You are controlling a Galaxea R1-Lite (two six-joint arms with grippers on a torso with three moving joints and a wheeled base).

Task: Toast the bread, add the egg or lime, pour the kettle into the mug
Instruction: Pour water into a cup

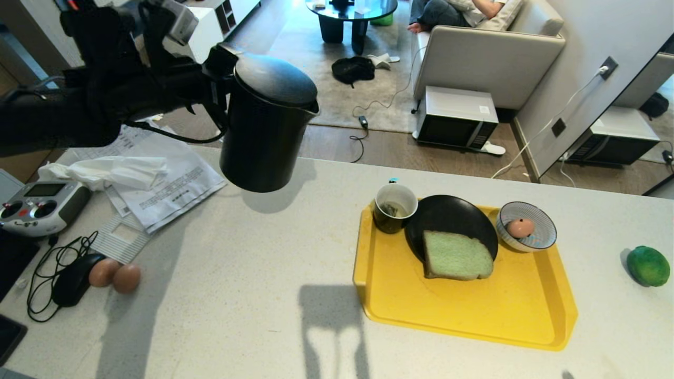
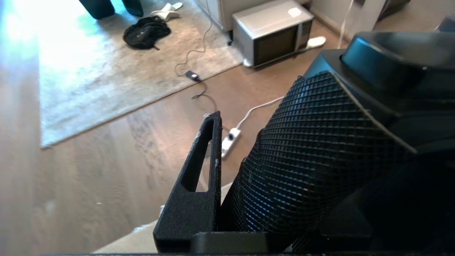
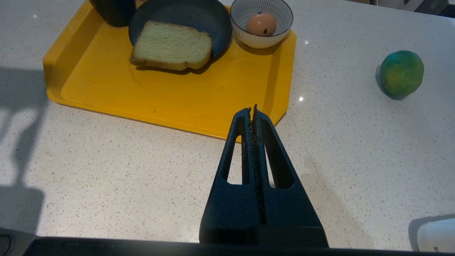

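My left gripper (image 1: 211, 100) is shut on the handle (image 2: 320, 149) of the black kettle (image 1: 268, 126) and holds it in the air, slightly tilted, over the counter's back left. One finger (image 2: 199, 170) shows beside the ribbed handle. To the right, the yellow tray (image 1: 463, 316) carries the black mug (image 1: 395, 208) with a tea bag and a black plate (image 1: 453, 218) with the pale green bread (image 1: 457, 256). The egg (image 1: 520, 228) lies in a striped bowl (image 1: 542, 237). The lime (image 1: 647, 266) sits on the counter at far right. My right gripper (image 3: 253, 110) hangs shut and empty near the tray's front corner.
Two brown eggs (image 1: 115, 275), a black mouse (image 1: 71, 284) with cable, a grey controller (image 1: 39, 202), papers (image 1: 168, 184) and a tissue lie at the counter's left. Beyond the counter, a microwave (image 1: 455, 118) stands on the floor, and a person sits on a sofa.
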